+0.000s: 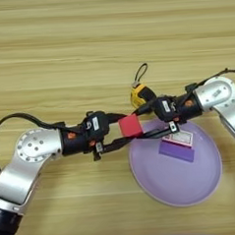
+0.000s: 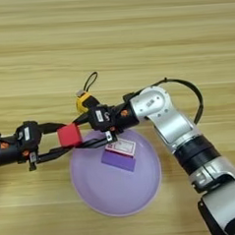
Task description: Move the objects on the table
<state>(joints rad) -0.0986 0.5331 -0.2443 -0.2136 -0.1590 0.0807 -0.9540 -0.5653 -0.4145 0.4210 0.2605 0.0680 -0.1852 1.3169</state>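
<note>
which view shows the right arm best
The right eye view: the right arm shows from its hand at the red cube all the way back past the elbow to the lower corner. The left eye view cuts it off at the picture's right edge, showing only the hand and the silver joint behind it.

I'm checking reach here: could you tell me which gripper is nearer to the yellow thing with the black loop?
Right. The right gripper sits just below the yellow thing with the black loop; the left gripper, closed on the red cube, lies further down-left.
</note>
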